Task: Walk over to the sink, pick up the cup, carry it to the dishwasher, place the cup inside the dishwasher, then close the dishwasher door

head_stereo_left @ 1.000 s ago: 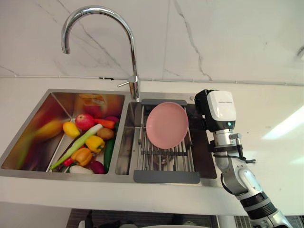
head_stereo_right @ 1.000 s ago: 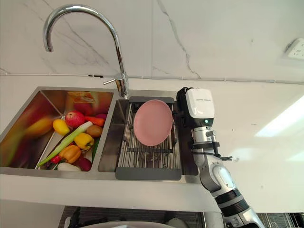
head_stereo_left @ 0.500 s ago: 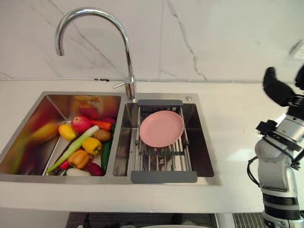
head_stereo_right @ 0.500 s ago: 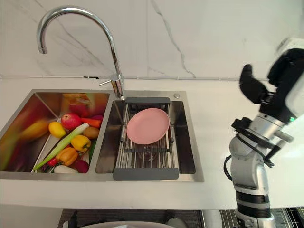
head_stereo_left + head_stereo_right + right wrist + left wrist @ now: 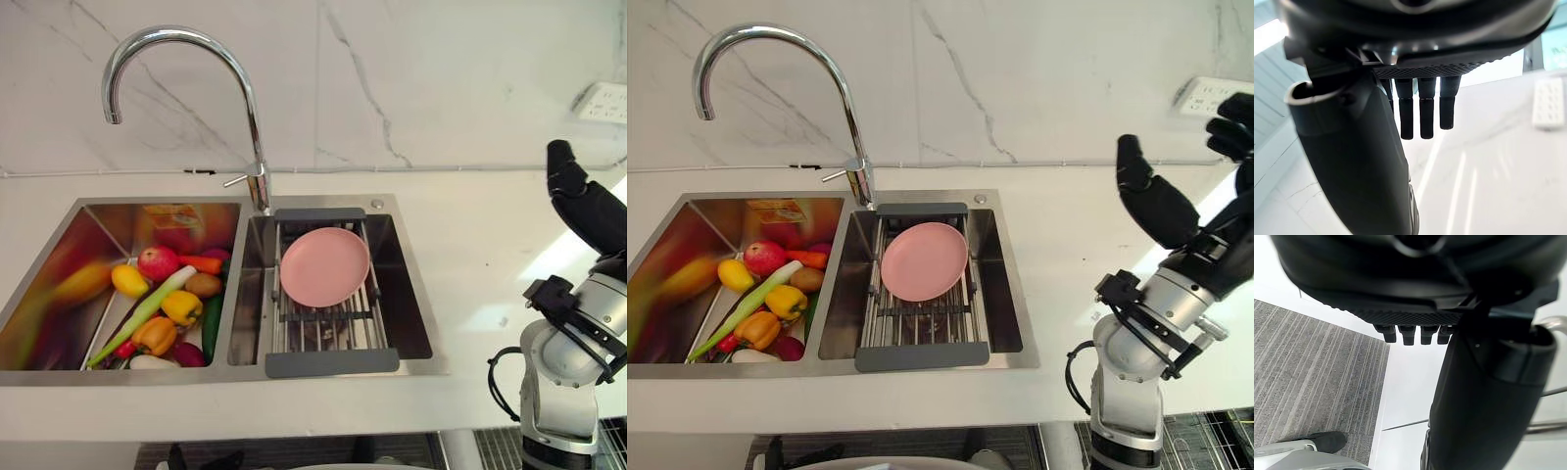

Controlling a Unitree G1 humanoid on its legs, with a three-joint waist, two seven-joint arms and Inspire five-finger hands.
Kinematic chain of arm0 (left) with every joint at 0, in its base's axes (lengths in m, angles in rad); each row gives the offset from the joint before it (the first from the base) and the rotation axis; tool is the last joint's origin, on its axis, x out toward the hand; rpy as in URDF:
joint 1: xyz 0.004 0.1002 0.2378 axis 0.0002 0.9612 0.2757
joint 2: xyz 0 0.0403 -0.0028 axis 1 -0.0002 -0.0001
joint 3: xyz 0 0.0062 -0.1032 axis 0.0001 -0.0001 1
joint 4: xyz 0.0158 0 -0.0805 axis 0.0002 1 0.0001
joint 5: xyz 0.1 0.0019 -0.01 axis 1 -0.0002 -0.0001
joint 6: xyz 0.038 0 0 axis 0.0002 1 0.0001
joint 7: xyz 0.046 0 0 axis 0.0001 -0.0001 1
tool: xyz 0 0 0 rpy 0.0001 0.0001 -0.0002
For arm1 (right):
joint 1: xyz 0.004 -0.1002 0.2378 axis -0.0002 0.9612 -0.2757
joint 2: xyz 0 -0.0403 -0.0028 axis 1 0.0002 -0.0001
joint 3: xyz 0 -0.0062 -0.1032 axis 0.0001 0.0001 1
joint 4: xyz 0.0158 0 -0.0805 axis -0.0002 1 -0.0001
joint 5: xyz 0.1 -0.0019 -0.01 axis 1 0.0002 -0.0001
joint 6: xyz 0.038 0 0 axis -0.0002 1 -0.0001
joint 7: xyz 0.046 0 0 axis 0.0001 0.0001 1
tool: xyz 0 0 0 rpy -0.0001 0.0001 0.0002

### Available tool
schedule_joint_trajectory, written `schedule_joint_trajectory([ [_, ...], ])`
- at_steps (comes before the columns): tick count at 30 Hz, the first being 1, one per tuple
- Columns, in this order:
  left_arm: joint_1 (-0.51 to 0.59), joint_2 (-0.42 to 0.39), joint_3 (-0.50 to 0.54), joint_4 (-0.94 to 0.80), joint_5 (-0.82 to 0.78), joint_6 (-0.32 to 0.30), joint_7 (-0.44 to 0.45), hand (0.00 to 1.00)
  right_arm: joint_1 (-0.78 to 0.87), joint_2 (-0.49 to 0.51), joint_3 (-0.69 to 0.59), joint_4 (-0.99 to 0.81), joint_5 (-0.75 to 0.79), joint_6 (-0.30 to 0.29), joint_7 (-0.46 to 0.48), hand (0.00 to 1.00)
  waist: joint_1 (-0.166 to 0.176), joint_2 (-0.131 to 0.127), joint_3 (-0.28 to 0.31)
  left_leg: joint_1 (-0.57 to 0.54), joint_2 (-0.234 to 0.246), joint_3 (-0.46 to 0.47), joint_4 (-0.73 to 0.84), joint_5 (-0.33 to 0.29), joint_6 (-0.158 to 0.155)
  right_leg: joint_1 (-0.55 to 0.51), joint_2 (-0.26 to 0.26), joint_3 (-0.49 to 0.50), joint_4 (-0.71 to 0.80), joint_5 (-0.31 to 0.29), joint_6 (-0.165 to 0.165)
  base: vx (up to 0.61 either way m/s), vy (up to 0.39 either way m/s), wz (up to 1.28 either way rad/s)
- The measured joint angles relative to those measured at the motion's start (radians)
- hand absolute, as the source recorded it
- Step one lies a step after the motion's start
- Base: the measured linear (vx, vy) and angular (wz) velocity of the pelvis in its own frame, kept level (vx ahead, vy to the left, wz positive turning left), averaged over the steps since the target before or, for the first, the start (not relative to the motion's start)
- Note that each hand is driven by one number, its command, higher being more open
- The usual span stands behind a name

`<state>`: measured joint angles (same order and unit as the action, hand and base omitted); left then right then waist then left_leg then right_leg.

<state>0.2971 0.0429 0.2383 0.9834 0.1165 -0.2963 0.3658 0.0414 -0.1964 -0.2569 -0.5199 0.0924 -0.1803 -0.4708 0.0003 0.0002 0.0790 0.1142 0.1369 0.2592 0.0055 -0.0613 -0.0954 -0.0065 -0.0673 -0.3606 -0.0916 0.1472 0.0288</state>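
Note:
The steel sink (image 5: 333,200) has two basins. A pink plate (image 5: 323,266) lies on a wire rack (image 5: 328,328) in the right-hand basin. My right hand (image 5: 1161,206) is raised over the white counter, well right of the sink and apart from it. Its fingers (image 5: 1422,107) are still partly curled, and it holds nothing. My left hand (image 5: 1484,396) hangs low over the floor, its fingers (image 5: 1413,333) straight and empty.
The left basin holds several vegetables and fruits (image 5: 162,304). A tall curved faucet (image 5: 245,98) rises behind the divider. White counter (image 5: 470,255) stretches right of the sink, with a wall socket (image 5: 602,101) above it. Grey striped carpet (image 5: 1312,382) lies below.
My right hand has left the right basin beside the pink plate, swung right and up over the counter, and partly uncurled its fingers. The plate now lies flatter on the rack. The camera has shifted.

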Motion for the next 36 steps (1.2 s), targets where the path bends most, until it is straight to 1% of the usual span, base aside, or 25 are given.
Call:
schedule_joint_trajectory([
  [1,0.0,-0.002,0.001,0.0,0.0,0.002,0.001,1.0,0.014,0.013,0.015,0.0,0.039,-0.004,0.029,1.0,0.0,0.001,-0.004,0.0,0.0,0.001,-0.001,0.0,0.0,-0.001,0.0,0.001,0.0,0.001,-0.001,0.0,0.0,0.0],
  [2,0.001,-0.003,0.001,0.0,0.0,0.002,0.003,1.0,0.019,0.02,0.023,0.001,0.056,-0.009,0.039,1.0,0.001,0.002,-0.008,0.0,0.0,0.002,-0.001,0.0,0.0,-0.002,0.0,0.002,0.0,0.002,-0.001,0.02,0.021,-0.04],
  [5,0.002,-0.005,0.003,0.0,-0.001,0.002,0.01,1.0,0.03,0.059,0.042,0.002,0.239,-0.047,0.132,1.0,0.002,0.003,-0.017,0.0,0.0,0.011,-0.002,0.0,0.0,-0.006,0.001,0.008,0.0,0.006,-0.001,0.01,0.024,-0.07],
  [6,0.002,-0.006,0.006,0.0,-0.001,0.002,0.01,1.0,0.033,0.07,0.052,0.002,0.335,-0.068,0.176,1.0,0.002,0.002,-0.019,0.001,0.0,0.013,-0.002,0.0,0.0,-0.006,0.001,0.011,0.0,0.006,-0.001,-0.02,0.025,-0.06],
  [7,0.002,-0.007,0.007,0.0,-0.001,0.002,0.012,1.0,0.04,0.086,0.058,0.002,0.396,-0.08,0.226,1.0,0.003,0.001,-0.023,0.002,0.0,0.016,-0.001,0.0,0.0,-0.006,0.001,0.013,0.0,0.007,-0.002,-0.02,0.024,-0.06],
  [9,0.002,-0.009,0.01,0.0,-0.001,0.002,0.012,1.0,0.054,0.093,0.078,0.003,0.408,-0.09,0.281,1.0,0.003,0.0,-0.025,0.005,0.0,0.022,-0.001,0.0,0.001,-0.005,0.001,0.017,0.0,0.008,-0.001,-0.01,0.011,-0.05],
  [10,0.002,-0.013,0.039,0.0,-0.01,0.001,0.012,1.0,0.058,0.094,0.087,0.031,0.416,-0.095,0.432,1.0,0.003,-0.02,-0.038,0.007,0.0,0.029,0.003,0.0,0.001,-0.006,0.001,0.021,0.0,0.006,0.003,0.0,0.004,-0.03],
  [16,0.001,-0.011,0.039,0.0,-0.01,0.001,0.011,1.0,0.058,0.094,0.087,0.031,0.416,-0.095,0.434,1.0,0.003,-0.02,-0.038,0.005,-0.001,0.027,0.004,0.0,0.001,-0.006,0.0,0.019,0.0,0.007,0.002,0.0,0.0,0.01],
  [20,-0.014,-0.003,0.035,0.0,-0.02,0.011,-0.024,1.0,0.059,0.09,0.087,0.036,0.412,-0.095,0.468,1.0,0.001,-0.02,-0.038,-0.007,-0.003,0.012,0.011,-0.001,0.001,-0.006,-0.005,0.007,0.0,0.008,0.0,0.0,0.001,0.1],
  [22,-0.03,0.007,0.017,0.0,-0.02,0.031,-0.051,1.0,0.06,0.073,0.082,0.036,0.368,-0.095,0.471,1.0,-0.003,-0.02,-0.038,-0.021,-0.004,-0.005,0.021,-0.001,0.001,-0.007,-0.009,-0.006,0.0,0.006,0.003,-0.01,0.013,0.19],
  [23,-0.037,0.018,-0.002,0.0,-0.02,0.037,-0.066,1.0,0.06,0.058,0.081,0.036,0.315,-0.095,0.475,1.0,-0.003,-0.02,-0.038,-0.026,-0.004,-0.007,0.025,-0.001,0.001,-0.009,-0.01,-0.008,0.0,0.006,0.003,-0.02,0.022,0.08],
  [25,-0.042,0.027,-0.01,0.0,-0.02,0.046,-0.092,1.0,0.06,0.025,0.076,0.035,0.219,-0.089,0.49,1.0,-0.004,-0.021,-0.037,-0.029,-0.005,-0.009,0.027,-0.002,0.002,-0.009,-0.012,-0.01,0.0,0.006,0.003,-0.01,0.012,0.02],
  [26,-0.043,0.029,-0.011,0.001,-0.02,0.054,-0.104,1.0,0.06,0.002,0.075,0.033,0.145,-0.082,0.498,1.0,-0.005,-0.021,-0.037,-0.029,-0.005,-0.008,0.027,-0.002,0.002,-0.009,-0.012,-0.01,0.0,0.006,0.003,0.0,0.0,0.0],
  [28,-0.044,0.033,-0.011,0.004,-0.019,0.063,-0.124,1.0,0.06,-0.067,0.08,0.021,-0.057,-0.058,0.537,1.0,-0.014,-0.022,-0.037,-0.029,-0.006,-0.006,0.027,-0.004,0.003,-0.01,-0.013,-0.008,0.001,0.006,0.004,0.0,0.015,0.0],
  [29,-0.044,0.035,-0.011,0.005,-0.018,0.064,-0.127,1.0,0.06,-0.086,0.086,0.018,-0.095,-0.055,0.549,1.0,-0.015,-0.022,-0.037,-0.03,-0.006,-0.005,0.026,-0.006,0.002,-0.01,-0.013,-0.008,0.001,0.005,0.004,0.0,0.03,-0.03],
  [31,-0.047,0.037,-0.013,0.006,-0.016,0.066,-0.131,1.0,0.06,-0.156,0.102,-0.009,-0.251,-0.033,0.6,1.0,-0.016,-0.022,-0.037,-0.033,-0.005,-0.001,0.029,-0.015,-0.002,-0.012,-0.013,-0.006,0.001,0.005,0.005,0.0,0.0,0.0],
  [32,-0.048,0.038,-0.013,0.006,-0.017,0.068,-0.131,1.0,0.06,-0.18,0.111,-0.016,-0.298,-0.027,0.614,1.0,-0.016,-0.022,-0.037,-0.033,-0.005,-0.001,0.029,-0.016,-0.002,-0.012,-0.013,-0.006,0.001,0.004,0.006,0.02,0.03,0.01],
  [34,-0.052,0.041,-0.013,0.011,-0.015,0.073,-0.133,1.0,0.056,-0.278,0.155,-0.031,-0.473,-0.02,0.67,1.0,-0.015,-0.024,-0.036,-0.035,-0.005,-0.001,0.029,-0.018,-0.003,-0.012,-0.014,-0.009,0.005,0.003,0.007,0.03,0.032,0.03],
  [35,-0.053,0.042,-0.013,0.011,-0.012,0.073,-0.133,1.0,0.054,-0.3,0.168,-0.031,-0.504,-0.02,0.683,1.0,-0.015,-0.025,-0.035,-0.035,-0.005,-0.001,0.029,-0.018,-0.003,-0.012,-0.015,-0.01,0.005,0.004,0.007,0.03,0.033,0.05],
  [36,-0.054,0.044,-0.013,0.012,0.004,0.073,-0.133,1.0,0.049,-0.33,0.189,-0.031,-0.551,-0.016,0.716,1.0,-0.015,-0.027,-0.034,-0.036,-0.005,-0.001,0.027,-0.018,-0.003,-0.012,-0.016,-0.012,0.005,0.006,0.004,0.02,0.027,0.06],
])
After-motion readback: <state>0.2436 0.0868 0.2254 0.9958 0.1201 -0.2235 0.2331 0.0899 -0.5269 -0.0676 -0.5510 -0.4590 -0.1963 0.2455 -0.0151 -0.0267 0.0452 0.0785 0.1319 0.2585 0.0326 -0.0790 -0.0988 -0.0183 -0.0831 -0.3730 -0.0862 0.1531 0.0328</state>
